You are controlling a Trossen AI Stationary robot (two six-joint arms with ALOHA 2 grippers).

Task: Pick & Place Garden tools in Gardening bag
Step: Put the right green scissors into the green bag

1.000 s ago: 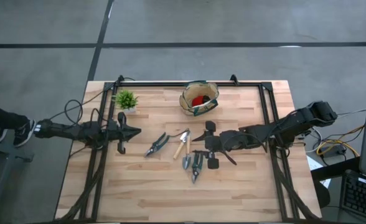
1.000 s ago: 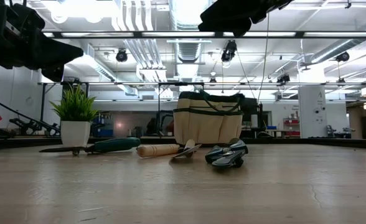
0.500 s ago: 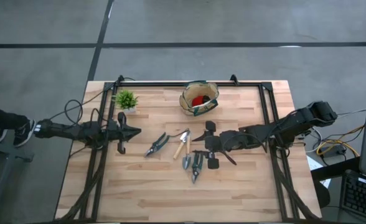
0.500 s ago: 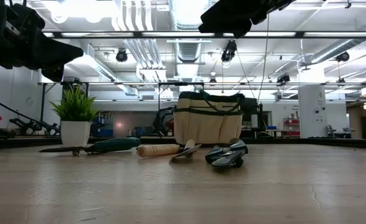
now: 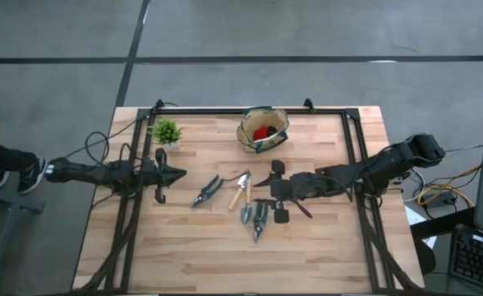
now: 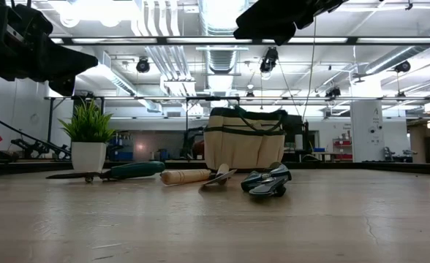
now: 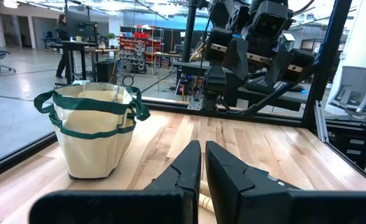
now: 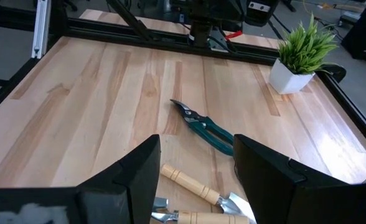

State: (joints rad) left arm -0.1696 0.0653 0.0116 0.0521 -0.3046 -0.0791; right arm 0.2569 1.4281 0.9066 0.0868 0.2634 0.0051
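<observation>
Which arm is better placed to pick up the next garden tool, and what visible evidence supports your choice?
Probably the right. The right gripper hangs open beside the trowel and the nearer pruners. The left gripper, fingers nearly shut, waits farther off, its closest tool being the green-handled pruners.

On the counter (image 5: pixel 192 255) — two pruners (image 5: pixel 207 191) (image 5: pixel 259 219), one wooden-handled trowel (image 5: pixel 241 189), one more tool head (image 5: pixel 246 214) of unclear kind — plus one gardening bag (image 5: pixel 263 129), one red-headed piece (image 5: pixel 262 131) inside, and one potted plant (image 5: pixel 166 131).

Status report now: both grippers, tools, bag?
Left gripper shut, empty. Right gripper open, above pruners. Trowel, second pruners on table; red piece inside bag. Nothing blocking.
</observation>
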